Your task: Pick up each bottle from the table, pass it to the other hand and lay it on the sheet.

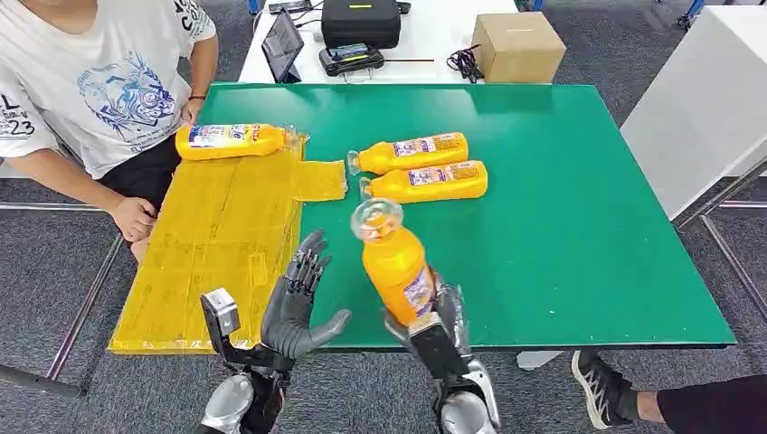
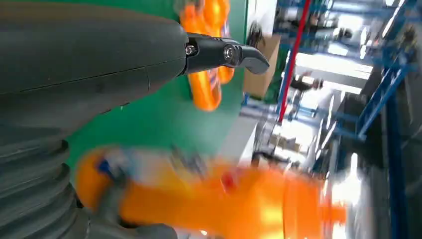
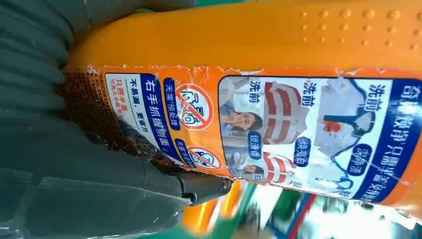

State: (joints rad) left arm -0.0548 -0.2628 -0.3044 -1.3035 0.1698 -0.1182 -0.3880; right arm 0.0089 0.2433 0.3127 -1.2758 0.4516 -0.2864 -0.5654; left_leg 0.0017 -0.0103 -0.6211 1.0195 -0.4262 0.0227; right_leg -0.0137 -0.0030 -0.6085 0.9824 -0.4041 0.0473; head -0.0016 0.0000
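Observation:
My right hand [image 1: 432, 318] grips an orange bottle [image 1: 395, 262] by its base and holds it upright above the table's near edge, clear cap up. Its printed label [image 3: 278, 132] shows in the right wrist view. My left hand [image 1: 298, 298] is open, fingers spread, palm turned toward that bottle and a short gap to its left. The left wrist view shows the same bottle [image 2: 219, 196], blurred, just beyond my thumb [image 2: 219, 55]. One orange bottle [image 1: 233, 141] lies on the yellow sheet [image 1: 217, 235] at its far end. Two more orange bottles [image 1: 411, 152] [image 1: 430, 182] lie side by side on the green table [image 1: 579, 208].
A person in a white T-shirt [image 1: 99, 72] sits at the table's left, one hand [image 1: 134, 218] by the sheet's edge. Behind the green table stands a white table with a cardboard box [image 1: 517, 45], a black case [image 1: 360, 20] and a tablet [image 1: 282, 43]. Someone's shoe [image 1: 597, 384] shows at lower right.

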